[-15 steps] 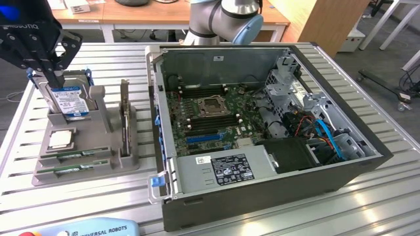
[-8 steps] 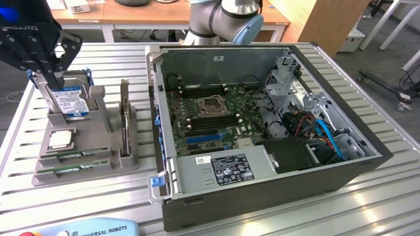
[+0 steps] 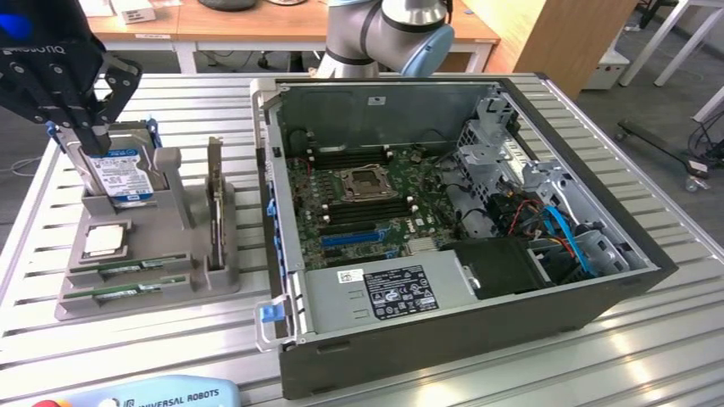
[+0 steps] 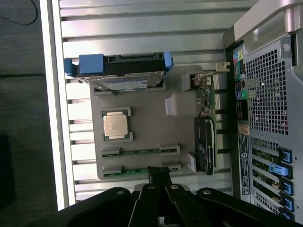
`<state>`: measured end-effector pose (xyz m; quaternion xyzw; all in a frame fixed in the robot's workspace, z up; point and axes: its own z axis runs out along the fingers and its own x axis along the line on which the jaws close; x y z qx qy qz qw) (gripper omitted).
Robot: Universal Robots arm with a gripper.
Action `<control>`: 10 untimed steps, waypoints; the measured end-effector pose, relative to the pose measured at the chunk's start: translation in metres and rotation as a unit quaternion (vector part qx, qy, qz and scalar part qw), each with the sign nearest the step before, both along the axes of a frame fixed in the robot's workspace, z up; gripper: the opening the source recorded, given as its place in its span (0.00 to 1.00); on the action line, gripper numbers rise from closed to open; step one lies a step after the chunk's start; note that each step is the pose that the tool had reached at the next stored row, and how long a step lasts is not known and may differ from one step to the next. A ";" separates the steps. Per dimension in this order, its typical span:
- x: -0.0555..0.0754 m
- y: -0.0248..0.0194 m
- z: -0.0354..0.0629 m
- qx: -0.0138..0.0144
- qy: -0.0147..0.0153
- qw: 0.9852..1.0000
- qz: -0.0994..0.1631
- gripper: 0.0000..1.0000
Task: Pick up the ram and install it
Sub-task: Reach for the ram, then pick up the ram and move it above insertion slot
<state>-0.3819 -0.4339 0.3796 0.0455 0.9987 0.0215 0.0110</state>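
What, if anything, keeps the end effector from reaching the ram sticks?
Likely yes, reachable: the end effector hangs shut above the gray holder, and nothing covers the ram sticks in their slots.

The light blue plastic pendant at the bottom edge of the exterior view carries "UNIVERSAL ROBOTS" in dark letters. The black gripper has on its body a white brand word ending in "BOTIQ". Labels on the grey metal power supply box and the blue-white hard drive are too small to read
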 end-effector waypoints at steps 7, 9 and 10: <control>0.000 0.0000 0.0000 0.000 0.000 1.000 0.000 0.10; 0.000 0.0000 0.0000 0.000 0.000 1.000 0.000 0.10; 0.000 0.0000 0.0000 0.000 0.000 1.000 0.000 0.10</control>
